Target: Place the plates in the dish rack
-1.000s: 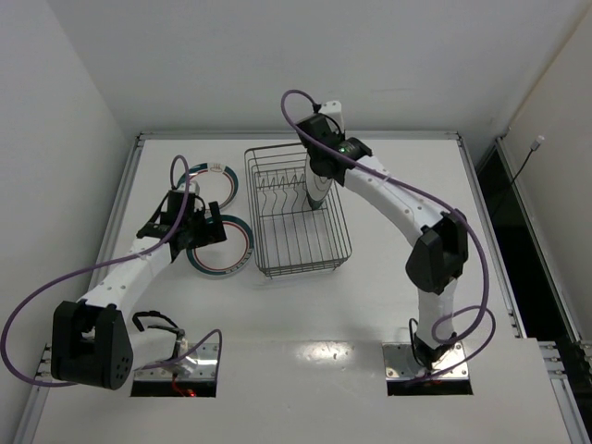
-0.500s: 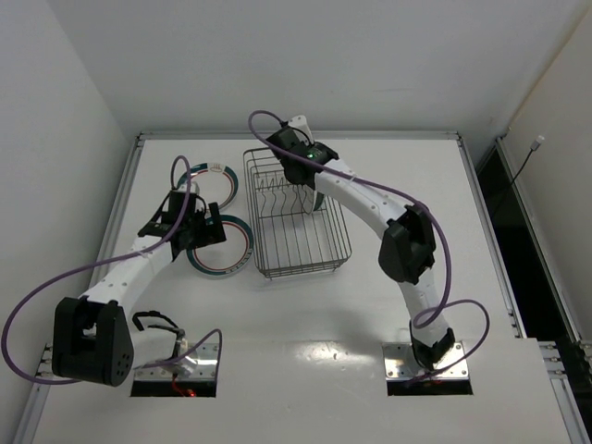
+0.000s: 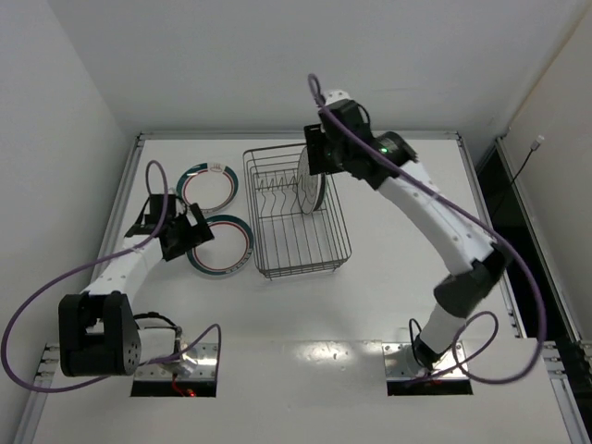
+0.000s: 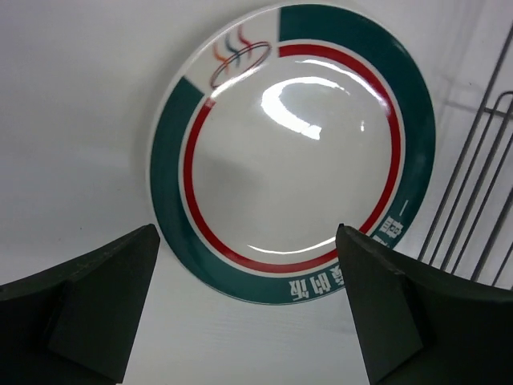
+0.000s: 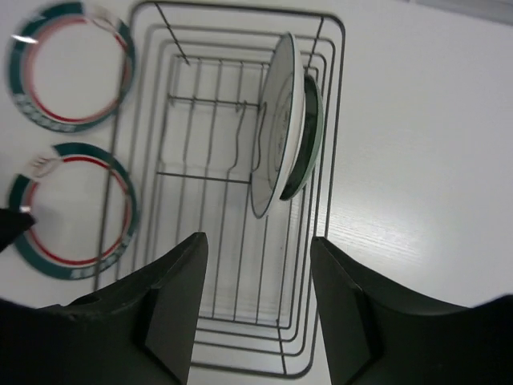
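**A:** Plates, four. The upper banded plate [image 3: 207, 188] and lower banded plate [image 3: 220, 245] lie flat on the desk [image 3: 398, 277], left of centre. The white plate [image 5: 276, 120] and smaller teal plate [image 5: 311, 132] stand on edge, faces sideways, in the upper right of the dish rack [image 3: 301, 264].

**B:** One rack, long axis top to bottom. End effectors?

**A:** Left end effector [image 4: 244, 265]: fingers wide apart over the lower banded plate. Right end effector [image 5: 256, 249]: fingers apart above the rack, holding nothing.
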Motion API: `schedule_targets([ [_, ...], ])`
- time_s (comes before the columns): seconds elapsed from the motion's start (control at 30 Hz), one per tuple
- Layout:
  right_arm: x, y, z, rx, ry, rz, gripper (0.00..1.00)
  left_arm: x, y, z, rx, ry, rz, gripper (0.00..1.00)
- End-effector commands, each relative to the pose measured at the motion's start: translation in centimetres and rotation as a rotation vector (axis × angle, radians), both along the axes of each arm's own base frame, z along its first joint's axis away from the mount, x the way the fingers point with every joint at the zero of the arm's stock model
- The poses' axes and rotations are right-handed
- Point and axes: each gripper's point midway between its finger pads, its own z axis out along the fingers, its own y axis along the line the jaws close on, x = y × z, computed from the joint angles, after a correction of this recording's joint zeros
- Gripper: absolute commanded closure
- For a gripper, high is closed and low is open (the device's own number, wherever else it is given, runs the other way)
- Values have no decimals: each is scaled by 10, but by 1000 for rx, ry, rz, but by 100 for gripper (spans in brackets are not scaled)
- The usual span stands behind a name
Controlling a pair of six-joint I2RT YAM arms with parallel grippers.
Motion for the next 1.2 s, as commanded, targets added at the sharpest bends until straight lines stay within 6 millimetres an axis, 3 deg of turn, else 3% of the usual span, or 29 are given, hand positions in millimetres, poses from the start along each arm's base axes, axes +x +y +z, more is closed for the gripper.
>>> schedule_targets([
  [0.0, -28, -1, 44, 113, -68, 87, 49, -8, -9, -9, -206, 22, 72, 10],
  [0.1, -39, -7, 45, 113, -55, 97, 49, -21, -4, -28, -317, 51, 165, 11],
  [0.13, -41, -5, 34, 104, -27, 108, 49, -23, -4, -33, -330, 61, 170, 13],
  [0.23, -45, -13, 31, 119, -12, 101, 49, -31, -7, -51, -382, 91, 195, 17],
  [0.33, -47, -16, 36, 140, -19, 109, 49, -39, -8, -69, -424, 138, 235, 30],
  [0.43, -48, -18, 40, 155, -20, 113, 49, -38, -9, -73, -448, 138, 240, 73],
  [0.47, -45, -22, 40, 155, -21, 101, 49, -38, -9, -73, -448, 138, 240, 94],
  [0.5, -43, -26, 40, 155, -22, 92, 49, -36, -9, -70, -448, 136, 239, 100],
  [0.53, -44, -24, 40, 160, -18, 100, 49, -38, -6, -70, -428, 155, 242, 100],
  [0.63, -43, -28, 38, 174, -1, 94, 49, -18, 14, -32, -328, 52, 245, 100],
  [0.7, -41, -29, 42, 186, -6, 95, 49, 4, 28, 14, -266, -70, 247, 100],
  [0.77, -42, -30, 46, 199, -1, 104, 49, 6, 36, 33, -230, -58, 265, 100],
  [0.8, -42, -30, 46, 200, -1, 104, 49, 19, 40, 59, -181, -107, 269, 100],
  [0.93, -37, -25, 52, 278, 10, 151, 49, 34, 45, 95, -145, -181, 247, 100],
  [0.97, -37, -23, 43, 304, 41, 161, 49, 39, 42, 105, -143, -209, 234, 100],
  [1.0, -34, -13, 51, 388, 33, 246, 47, 41, 42, 109, -143, -218, 233, 100],
  [1.07, -47, -2, 55, 521, 72, 345, 42, 46, 43, 121, -140, -247, 230, 100],
  [1.1, -43, 2, 66, 578, 31, 376, 36, 46, 40, 122, -156, -247, 215, 100],
  [1.17, -45, 0, 60, 697, 99, 395, 31, 56, 30, 139, -199, -310, 160, 100],
])
